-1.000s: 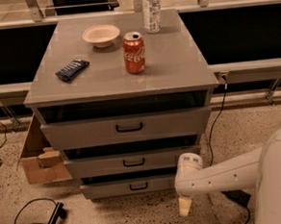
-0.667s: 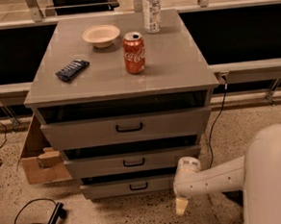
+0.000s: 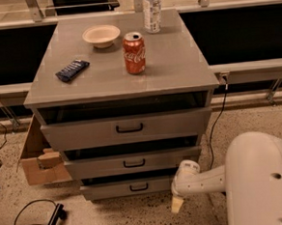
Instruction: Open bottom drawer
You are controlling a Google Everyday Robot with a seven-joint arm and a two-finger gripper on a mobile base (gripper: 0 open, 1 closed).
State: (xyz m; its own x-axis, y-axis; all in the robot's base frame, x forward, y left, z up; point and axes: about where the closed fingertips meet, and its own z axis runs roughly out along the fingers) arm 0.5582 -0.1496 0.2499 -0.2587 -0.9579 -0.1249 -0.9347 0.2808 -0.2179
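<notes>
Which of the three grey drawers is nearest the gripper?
The bottom drawer, the lowest and narrowest front; the gripper hangs beside its right-hand end, near the floor.

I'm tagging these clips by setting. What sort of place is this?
Likely a robotics lab or test space, not a home: a lone grey drawer cabinet on speckled floor, loose cables and a cardboard box beside it, and the robot's hand hanging low beside the bottom drawer.

Grey bottom drawer (image 3: 107, 190) with black handle (image 3: 139, 186), cream gripper (image 3: 177, 205) low beside it, red can (image 3: 134, 54), speckled floor (image 3: 114, 218)
</notes>
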